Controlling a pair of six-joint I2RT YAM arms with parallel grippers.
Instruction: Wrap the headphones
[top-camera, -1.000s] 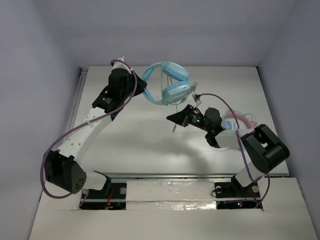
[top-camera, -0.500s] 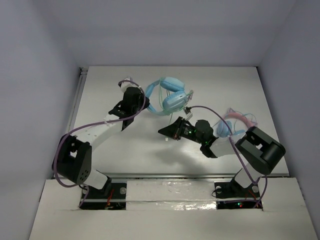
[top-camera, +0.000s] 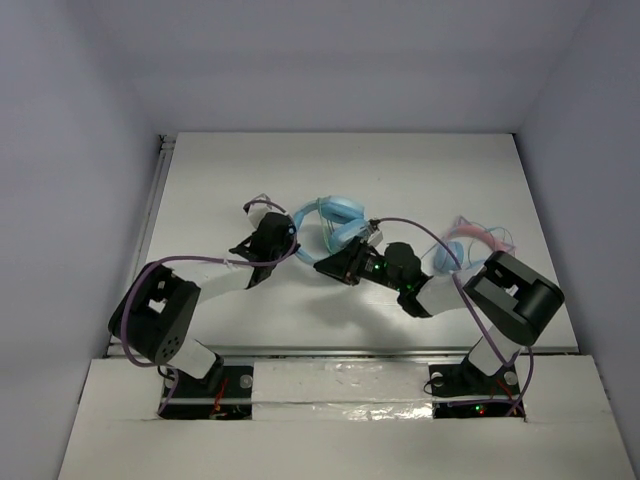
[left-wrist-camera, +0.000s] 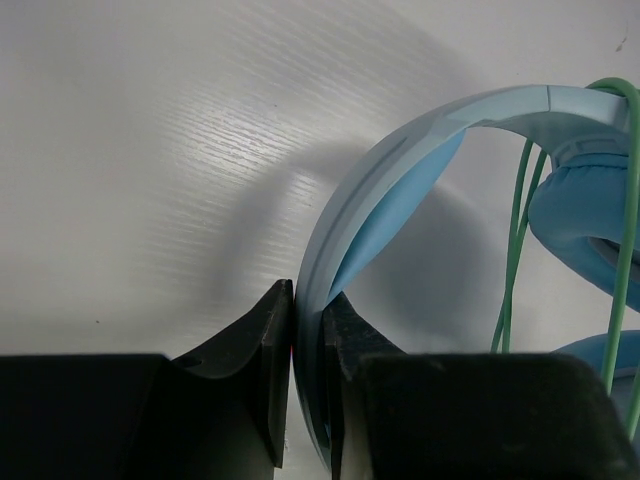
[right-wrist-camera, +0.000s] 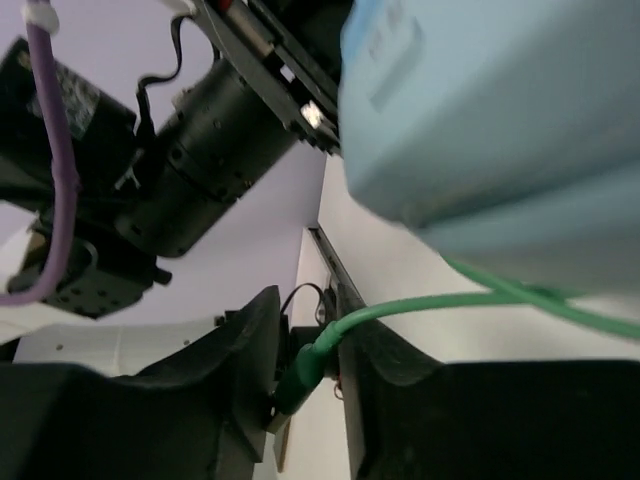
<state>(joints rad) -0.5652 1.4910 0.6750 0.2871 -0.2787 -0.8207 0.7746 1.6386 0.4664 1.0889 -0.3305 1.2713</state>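
The light sky-blue headphones (top-camera: 335, 219) lie low over the middle of the white table, the pale-green cable (left-wrist-camera: 517, 230) looped over the headband. My left gripper (top-camera: 284, 239) is shut on the headband (left-wrist-camera: 400, 165); the band runs between its fingers (left-wrist-camera: 270, 340) in the left wrist view. My right gripper (top-camera: 335, 266) is just right of it, under the ear cups, opening around the cable's green plug end (right-wrist-camera: 305, 370). An ear cup (right-wrist-camera: 500, 110) fills the top right of the right wrist view, with the left arm (right-wrist-camera: 200, 150) close behind.
A pair of headphones with a pink band and blue ear cups lies at the right, beside the right arm. White walls stand behind and at both sides of the table (top-camera: 330, 160). A metal rail (top-camera: 350, 351) runs along the near edge.
Both grippers have moved toward the near edge and lower, carrying the headphones from the back of the table to its middle. The two grippers now stand closer together.
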